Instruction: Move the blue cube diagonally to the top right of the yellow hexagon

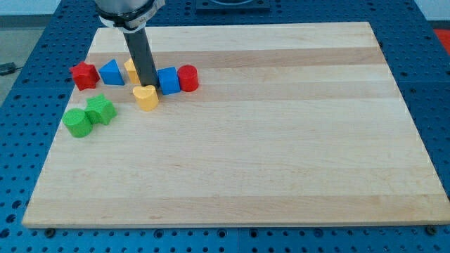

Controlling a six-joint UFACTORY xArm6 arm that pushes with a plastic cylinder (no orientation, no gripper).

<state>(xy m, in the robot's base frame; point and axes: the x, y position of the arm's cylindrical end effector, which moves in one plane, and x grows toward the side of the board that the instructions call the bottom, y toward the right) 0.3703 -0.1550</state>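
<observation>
The blue cube point(169, 81) sits near the view's upper left, touching a red cylinder point(188, 78) on its right. The dark rod comes down from the view's top, and my tip point(149, 85) is at the cube's left side, just above a yellow heart-shaped block point(146, 98). A second yellow block point(131, 69), likely the hexagon, is mostly hidden behind the rod, to the left of the blue cube.
A blue triangular block point(111, 72) and a red block point(84, 75) lie to the left of the rod. Two green blocks point(100, 110) point(77, 122) lie lower left. The wooden board point(281, 176) rests on a blue perforated table.
</observation>
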